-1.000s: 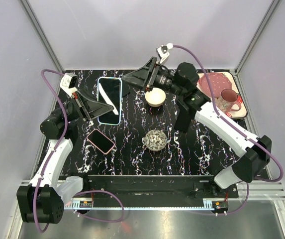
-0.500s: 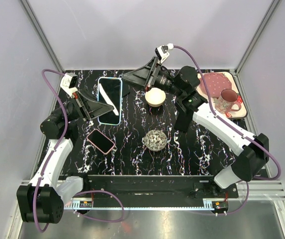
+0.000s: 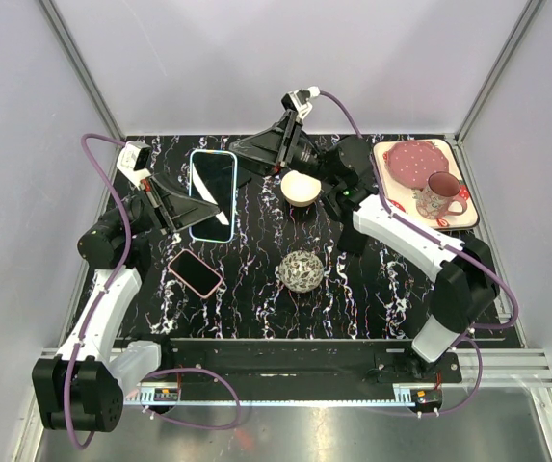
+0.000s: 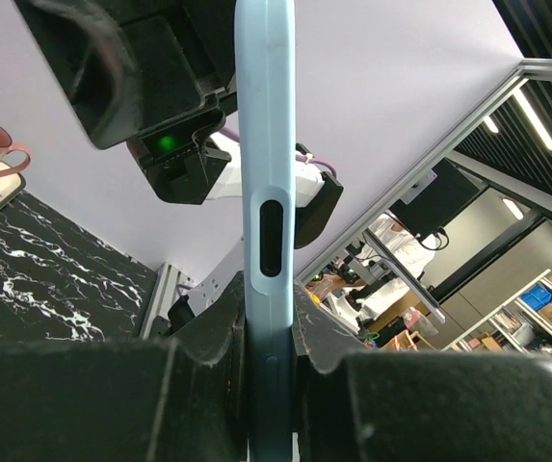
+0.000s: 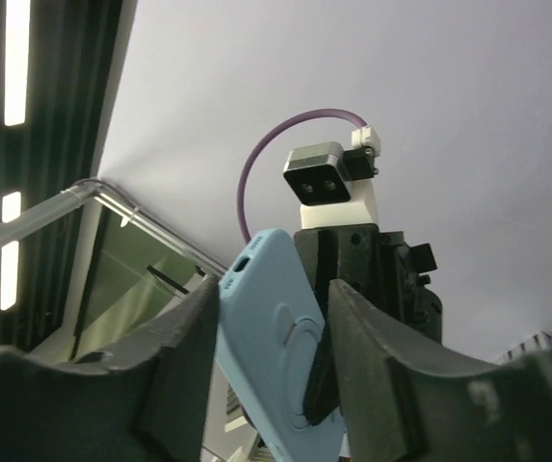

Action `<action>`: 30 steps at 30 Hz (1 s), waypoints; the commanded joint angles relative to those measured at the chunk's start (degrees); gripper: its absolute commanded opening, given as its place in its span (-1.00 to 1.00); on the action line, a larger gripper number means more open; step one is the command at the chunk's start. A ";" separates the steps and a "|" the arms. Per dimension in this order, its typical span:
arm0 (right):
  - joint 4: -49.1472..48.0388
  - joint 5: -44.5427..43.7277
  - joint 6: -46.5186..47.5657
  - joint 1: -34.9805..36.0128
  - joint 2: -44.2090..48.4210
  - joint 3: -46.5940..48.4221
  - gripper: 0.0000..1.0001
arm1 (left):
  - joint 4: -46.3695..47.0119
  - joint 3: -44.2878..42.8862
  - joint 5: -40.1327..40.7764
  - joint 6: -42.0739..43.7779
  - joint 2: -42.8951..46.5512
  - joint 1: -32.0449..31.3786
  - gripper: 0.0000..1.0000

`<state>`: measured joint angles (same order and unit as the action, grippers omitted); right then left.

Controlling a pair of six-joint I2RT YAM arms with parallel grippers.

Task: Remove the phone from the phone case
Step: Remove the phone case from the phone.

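The phone in its light blue case (image 3: 212, 183) is held off the table at the back left, screen up. My left gripper (image 3: 208, 207) is shut on its edge. The left wrist view shows the case's side (image 4: 264, 192) clamped between my left gripper's (image 4: 268, 318) jaws. My right gripper (image 3: 245, 150) is open at the case's far right corner. In the right wrist view the back of the case (image 5: 271, 375) shows between the spread jaws of my right gripper (image 5: 274, 308), with the left gripper (image 5: 372, 279) behind it. I cannot tell if the right fingers touch the case.
A pink phone (image 3: 196, 272) lies flat on the black marble table at the front left. A white bowl (image 3: 301, 188) and a silver wire ball (image 3: 302, 270) sit mid-table. A tray (image 3: 468, 178) at the back right holds a pink plate (image 3: 408, 160) and a mug (image 3: 439, 195).
My right gripper has swung left and back, closing in on the far right corner of the held phone. The left gripper and phone have stayed put.
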<state>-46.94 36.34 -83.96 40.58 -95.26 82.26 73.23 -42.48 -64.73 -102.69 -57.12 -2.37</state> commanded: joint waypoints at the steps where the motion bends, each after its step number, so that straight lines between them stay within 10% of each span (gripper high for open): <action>1: -5.18 2.51 -1.29 0.91 -0.01 2.55 0.00 | 20.81 -0.41 1.80 0.30 0.96 -0.09 -1.00; 17: -4.13 2.51 1.52 1.17 2.10 1.85 0.16 | 20.72 -0.24 1.89 0.13 0.79 -0.09 -1.00; 30: -6.59 2.69 -0.59 2.05 0.08 1.50 -0.31 | 20.20 -0.24 1.98 0.48 0.52 -0.09 -1.00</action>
<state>-51.18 37.63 -84.55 41.45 -95.59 82.70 73.32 -41.85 -65.01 -102.69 -57.12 -2.42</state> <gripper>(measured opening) 0.353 0.166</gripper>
